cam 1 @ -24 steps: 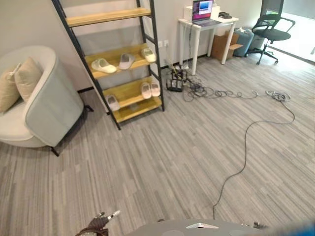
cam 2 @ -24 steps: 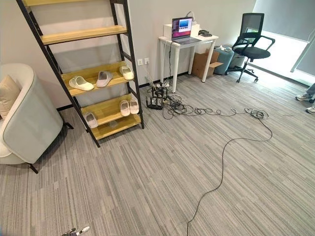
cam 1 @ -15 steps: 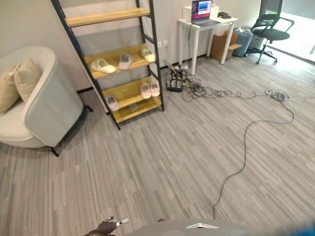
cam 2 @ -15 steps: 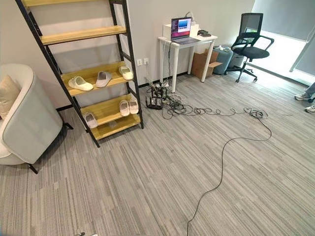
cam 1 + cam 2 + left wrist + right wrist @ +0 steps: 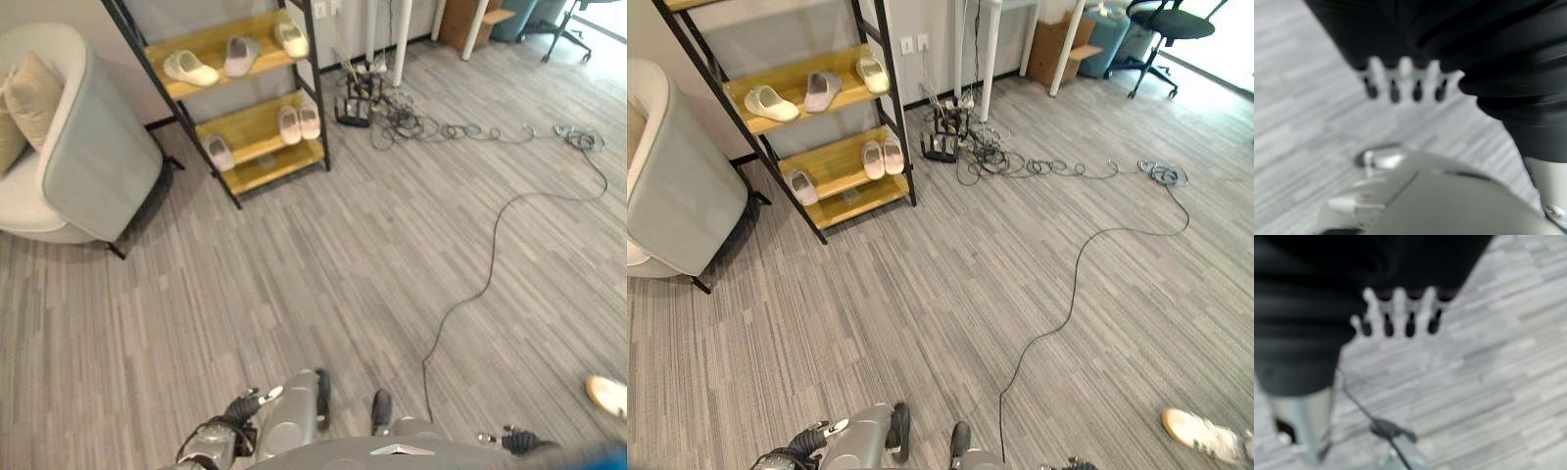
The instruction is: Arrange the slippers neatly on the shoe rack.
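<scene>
The black-framed shoe rack (image 5: 257, 135) with wooden shelves stands against the far wall. One shelf carries a cream slipper (image 5: 191, 67), a grey slipper (image 5: 238, 55) and another cream slipper (image 5: 291, 39), spread apart at different angles. On the shelf below, a pale pair (image 5: 299, 122) sits side by side and a single slipper (image 5: 219, 153) lies at the left end. My left hand (image 5: 220, 441) and right hand (image 5: 514, 442) hang low at the near edge, far from the rack. In the wrist views the left fingers (image 5: 1403, 83) and right fingers (image 5: 1398, 316) point straight down over the floor, holding nothing.
A pale grey armchair (image 5: 93, 157) with a cushion stands left of the rack. A power strip and tangled cables (image 5: 377, 103) lie right of it by white table legs (image 5: 402, 44). An office chair (image 5: 1166, 24) stands far right. A person's shoe (image 5: 1205, 434) rests on the floor near right.
The camera has tilted down, so the rack and chair sit higher in the picture. Both hands now show at the bottom edge, and a person's shoe has come into view.
</scene>
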You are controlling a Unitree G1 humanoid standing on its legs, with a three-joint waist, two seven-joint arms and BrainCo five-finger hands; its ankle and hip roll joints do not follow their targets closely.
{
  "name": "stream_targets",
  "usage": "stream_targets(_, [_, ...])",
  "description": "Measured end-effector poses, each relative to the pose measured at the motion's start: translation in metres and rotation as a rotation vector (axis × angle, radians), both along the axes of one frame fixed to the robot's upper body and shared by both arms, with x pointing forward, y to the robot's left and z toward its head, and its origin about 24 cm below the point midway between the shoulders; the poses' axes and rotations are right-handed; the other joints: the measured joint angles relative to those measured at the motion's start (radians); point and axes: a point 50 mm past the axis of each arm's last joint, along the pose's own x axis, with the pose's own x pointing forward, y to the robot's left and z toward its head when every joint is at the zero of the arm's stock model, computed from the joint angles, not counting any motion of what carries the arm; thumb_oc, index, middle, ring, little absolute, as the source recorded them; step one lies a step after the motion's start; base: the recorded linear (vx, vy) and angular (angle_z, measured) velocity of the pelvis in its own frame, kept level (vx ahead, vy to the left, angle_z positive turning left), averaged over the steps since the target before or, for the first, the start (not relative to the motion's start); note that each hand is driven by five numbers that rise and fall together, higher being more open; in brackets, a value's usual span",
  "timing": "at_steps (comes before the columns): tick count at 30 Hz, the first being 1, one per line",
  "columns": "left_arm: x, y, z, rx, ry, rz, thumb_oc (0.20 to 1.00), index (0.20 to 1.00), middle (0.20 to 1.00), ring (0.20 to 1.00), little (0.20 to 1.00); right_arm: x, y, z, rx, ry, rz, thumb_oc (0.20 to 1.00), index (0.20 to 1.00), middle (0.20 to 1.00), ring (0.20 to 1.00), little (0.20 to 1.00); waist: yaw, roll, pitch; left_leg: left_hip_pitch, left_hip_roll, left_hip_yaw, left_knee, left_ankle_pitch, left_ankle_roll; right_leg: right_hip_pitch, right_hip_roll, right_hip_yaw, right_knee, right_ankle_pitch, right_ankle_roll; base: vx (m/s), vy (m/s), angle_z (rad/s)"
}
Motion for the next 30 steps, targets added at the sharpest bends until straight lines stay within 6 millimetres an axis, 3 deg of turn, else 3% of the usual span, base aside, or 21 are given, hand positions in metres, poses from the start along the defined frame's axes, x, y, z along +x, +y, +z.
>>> stream_targets(1, [-0.008,-0.001,-0.003,-0.006,0.032,0.029,1.0,1.0,1.0,1.0,1.0,0.008,0.001,0.001,-0.004,-0.01,0.025,1.0,1.0,1.0,1.0,1.0,0.011,0.01,-0.006,0.037,0.006,0.009,-0.184,0.005,0.001,0.006,0.009,0.0,0.0,-0.005,0.009,0.3,0.049,-0.16])
stream_targets(2, [-0.014,-0.001,-0.005,-0.008,0.064,0.053,1.0,1.0,1.0,1.0,1.0,0.018,0.005,0.003,-0.003,-0.03,0.049,1.0,1.0,1.0,1.0,1.0,0.019,0.022,-0.002,0.038,0.022,0.012,-0.255,0.009,-0.007,0.022,0.024,-0.001,0.0,-0.005,0.008,0.55,0.118,-0.36])
stream_targets(4, [-0.028,0.005,-0.007,0.018,0.138,0.038,1.0,1.0,1.0,1.0,1.0,0.024,0.014,0.002,0.015,-0.053,0.089,1.0,1.0,1.0,1.0,1.0,0.078,0.022,-0.018,0.046,0.054,-0.009,-0.248,0.018,-0.009,0.058,0.033,0.011,-0.001,-0.018,-0.005,0.65,0.152,-0.4])
stream_targets(6, [-0.044,0.012,-0.008,0.029,0.2,0.09,1.0,1.0,1.0,1.0,1.0,0.017,0.018,-0.002,0.014,-0.003,0.133,1.0,1.0,1.0,1.0,1.0,0.102,0.0,-0.054,0.059,0.042,-0.033,-0.201,0.01,0.006,0.074,0.02,0.019,0.005,-0.045,0.021,0.41,0.108,-0.17])
stream_targets(8, [-0.054,0.028,-0.006,0.061,0.244,0.126,1.0,1.0,1.0,1.0,1.0,-0.004,0.029,-0.011,0.051,0.065,0.128,1.0,1.0,1.0,1.0,1.0,0.132,-0.066,-0.091,0.084,0.004,-0.045,-0.101,-0.001,0.043,0.074,-0.029,0.022,0.049,-0.091,0.044,0.37,0.169,-0.04])
stream_targets(9, [-0.066,0.036,-0.005,0.081,0.27,0.136,1.0,1.0,1.0,1.0,1.0,-0.025,0.033,-0.017,0.076,0.125,0.125,1.0,1.0,1.0,1.0,1.0,0.122,-0.086,-0.136,0.192,-0.011,-0.036,-0.153,0.012,0.125,0.049,-0.043,0.001,0.182,-0.15,0.126,0.64,0.286,0.11])
stream_targets(10, [-0.06,0.036,-0.004,0.081,0.249,0.13,1.0,1.0,1.0,1.0,1.0,-0.027,0.035,-0.017,0.08,0.13,0.129,1.0,1.0,1.0,1.0,1.0,0.11,-0.082,-0.131,0.233,-0.007,-0.035,-0.197,0.022,0.177,-0.023,-0.062,-0.004,0.378,-0.17,0.177,0.63,0.281,0.15])
stream_targets(11, [-0.054,0.035,-0.004,0.081,0.227,0.109,1.0,1.0,1.0,1.0,1.0,-0.025,0.039,-0.018,0.091,0.128,0.141,1.0,1.0,1.0,1.0,1.0,0.098,-0.067,-0.131,0.261,0.006,-0.038,-0.209,0.011,0.188,-0.115,-0.074,-0.002,0.593,-0.132,0.233,0.52,0.219,0.21])
stream_targets(12, [-0.045,0.038,-0.002,0.099,0.207,0.056,1.0,1.0,1.0,1.0,1.0,-0.03,0.043,-0.02,0.109,0.132,0.142,1.0,1.0,1.0,1.0,1.0,0.079,-0.066,-0.123,0.292,-0.01,-0.052,-0.19,-0.023,0.215,-0.214,-0.131,0.002,0.862,-0.068,0.255,0.31,0.14,0.39])
stream_targets(14, [-0.034,0.038,0.0,0.122,0.185,-0.035,1.0,1.0,1.0,1.0,1.0,-0.038,0.044,-0.021,0.118,0.147,0.132,1.0,1.0,1.0,1.0,1.0,0.06,-0.084,-0.128,0.348,-0.056,-0.085,-0.164,-0.097,0.264,-0.304,-0.225,0.032,1.111,-0.039,0.258,0.45,0.096,0.59])
stream_targets(16, [-0.004,0.032,0.005,0.122,0.096,-0.087,1.0,1.0,1.0,1.0,1.0,-0.045,0.038,-0.021,0.102,0.164,0.116,1.0,1.0,1.0,1.0,1.0,0.032,-0.056,-0.142,0.394,-0.07,-0.141,-0.167,-0.133,0.285,-0.36,-0.253,0.023,1.061,-0.053,0.255,0.71,-0.002,0.58])
stream_targets(17, [0.005,0.031,0.007,0.125,0.071,-0.096,1.0,1.0,1.0,1.0,1.0,-0.045,0.034,-0.019,0.093,0.156,0.106,1.0,1.0,1.0,1.0,1.0,0.021,-0.031,-0.134,0.415,-0.064,-0.161,-0.178,-0.138,0.288,-0.363,-0.241,-0.018,0.933,-0.087,0.241,0.58,-0.165,0.48])
stream_targets(20, [0.02,0.021,0.009,0.112,0.033,-0.097,1.0,1.0,1.0,1.0,1.0,-0.034,0.029,-0.016,0.08,0.116,0.121,1.0,1.0,1.0,1.0,1.0,-0.033,0.036,-0.097,0.468,-0.027,-0.229,-0.182,-0.171,0.264,-0.344,-0.109,-0.025,0.403,-0.076,0.184,0.37,-0.146,0.71])
stream_targets(21, [0.022,0.022,0.009,0.119,0.027,-0.091,1.0,1.0,1.0,1.0,1.0,-0.036,0.031,-0.017,0.081,0.126,0.14,1.0,1.0,1.0,1.0,1.0,-0.049,0.029,-0.092,0.489,-0.031,-0.247,-0.178,-0.173,0.254,-0.339,-0.086,-0.021,0.267,-0.031,0.189,0.5,-0.205,0.96])
stream_targets(22, [0.028,0.019,0.01,0.12,0.008,-0.098,1.0,1.0,1.0,1.0,1.0,-0.042,0.032,-0.018,0.086,0.148,0.14,1.0,1.0,1.0,1.0,1.0,-0.066,0.035,-0.082,0.525,-0.038,-0.278,-0.177,-0.195,0.198,-0.361,-0.078,-0.005,0.186,0.024,0.19,0.53,-0.226,1.12])
stream_targets(24, [0.026,0.015,0.008,0.115,0.017,-0.105,1.0,1.0,1.0,1.0,1.0,-0.051,0.032,-0.019,0.087,0.186,0.137,1.0,1.0,1.0,1.0,1.0,-0.087,0.017,-0.082,0.574,-0.045,-0.323,-0.184,-0.23,0.145,-0.358,-0.071,0.061,0.055,0.07,0.208,0.51,-0.263,1.33])
stream_targets(26, [0.014,0.018,0.006,0.138,0.064,-0.147,1.0,1.0,1.0,1.0,1.0,-0.059,0.032,-0.02,0.088,0.23,0.148,1.0,1.0,1.0,1.0,1.0,-0.093,-0.021,-0.086,0.651,-0.043,-0.358,-0.18,-0.278,0.124,-0.38,-0.101,0.062,0.157,0.071,0.211,0.44,-0.272,1.49])
stream_targets(27, [0.009,0.024,0.006,0.155,0.082,-0.157,1.0,1.0,1.0,1.0,1.0,-0.071,0.035,-0.022,0.101,0.257,0.135,1.0,1.0,1.0,1.0,1.0,-0.096,-0.056,-0.098,0.671,-0.055,-0.384,-0.152,-0.299,0.098,-0.354,-0.116,0.086,0.197,0.06,0.182,0.34,-0.251,1.25])
stream_targets(28, [-0.003,0.022,0.002,0.143,0.106,-0.139,1.0,1.0,1.0,1.0,1.0,-0.073,0.033,-0.021,0.1,0.252,0.113,1.0,1.0,1.0,1.0,1.0,-0.085,-0.054,-0.11,0.661,-0.037,-0.39,-0.033,-0.327,0.058,-0.327,-0.085,0.111,0.254,0.147,0.131,0.38,-0.371,0.96])
stream_targets(29, [-0.017,0.021,-0.001,0.126,0.129,-0.099,1.0,1.0,1.0,1.0,1.0,-0.068,0.032,-0.021,0.099,0.238,0.117,1.0,1.0,1.0,1.0,1.0,-0.052,-0.058,-0.113,0.57,-0.031,-0.347,0.214,-0.308,0.04,-0.276,-0.056,0.108,0.254,0.12,0.091,0.23,-0.371,0.48])
stream_targets(30, [-0.026,0.022,-0.003,0.12,0.146,-0.068,1.0,1.0,1.0,1.0,1.0,-0.058,0.032,-0.02,0.095,0.214,0.126,1.0,1.0,1.0,1.0,1.0,-0.022,-0.066,-0.118,0.423,-0.026,-0.324,0.507,-0.21,0.032,-0.246,-0.044,0.101,0.237,0.113,0.058,0.16,-0.342,0.08])
